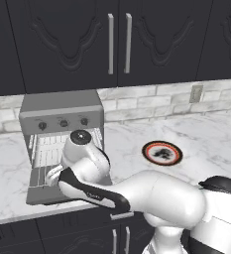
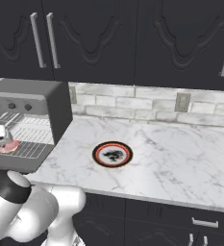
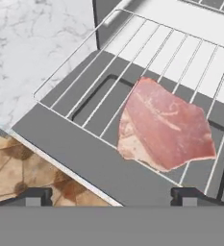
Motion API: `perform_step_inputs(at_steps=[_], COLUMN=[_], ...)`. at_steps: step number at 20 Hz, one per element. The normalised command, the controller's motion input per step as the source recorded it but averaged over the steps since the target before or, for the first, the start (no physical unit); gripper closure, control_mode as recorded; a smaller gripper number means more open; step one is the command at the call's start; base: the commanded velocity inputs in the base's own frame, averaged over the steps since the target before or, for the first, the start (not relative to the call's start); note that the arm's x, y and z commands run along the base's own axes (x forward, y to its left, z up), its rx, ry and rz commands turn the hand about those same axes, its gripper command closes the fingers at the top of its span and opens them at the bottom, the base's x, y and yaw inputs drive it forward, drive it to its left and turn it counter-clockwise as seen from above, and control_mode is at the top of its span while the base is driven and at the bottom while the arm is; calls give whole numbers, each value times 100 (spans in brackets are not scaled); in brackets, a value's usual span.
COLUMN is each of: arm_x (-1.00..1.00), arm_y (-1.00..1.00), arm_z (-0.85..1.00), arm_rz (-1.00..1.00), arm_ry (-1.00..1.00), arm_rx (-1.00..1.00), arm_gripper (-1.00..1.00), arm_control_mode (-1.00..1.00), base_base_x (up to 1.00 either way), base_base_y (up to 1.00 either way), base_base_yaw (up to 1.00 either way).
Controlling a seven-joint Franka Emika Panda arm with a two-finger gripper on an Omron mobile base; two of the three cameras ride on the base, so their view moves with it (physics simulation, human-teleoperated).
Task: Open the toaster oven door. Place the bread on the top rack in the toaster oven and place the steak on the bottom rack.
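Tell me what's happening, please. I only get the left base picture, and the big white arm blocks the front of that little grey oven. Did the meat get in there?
Observer: Yes. The hand view shows the steak lying flat on a pulled-out wire rack, above the lowered toaster oven door.
Operator: Is the robot holding it?
Observer: No. The gripper is open, its two tips standing apart and clear of the meat.
Operator: And that red-rimmed plate, anything left on it?
Observer: In the right base view the plate shows just a dark pattern in its middle, no food on it.
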Motion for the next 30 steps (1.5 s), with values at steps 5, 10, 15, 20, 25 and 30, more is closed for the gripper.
perform_step_inputs(at_steps=[5,10,15,20,25,30], arm_x=[-45,-3,-1,10,19,38], arm_y=[-6,-20,-5,3,3,5], arm_z=[1,-20,-23,-31,-30,-19], arm_rz=[-31,-28,-17,-5,0,0], arm_ry=[10,16,11,0,-2,0], arm_rx=[0,2,10,5,0,0], arm_gripper=[-100,-100,-100,-100,-100,-100], arm_control_mode=[-100,-100,-100,-100,-100,-100], base_base_x=[0,0,0,0,0,0], base_base_y=[0,0,0,0,0,0], base_base_yaw=[0,0,0,0,0,0])
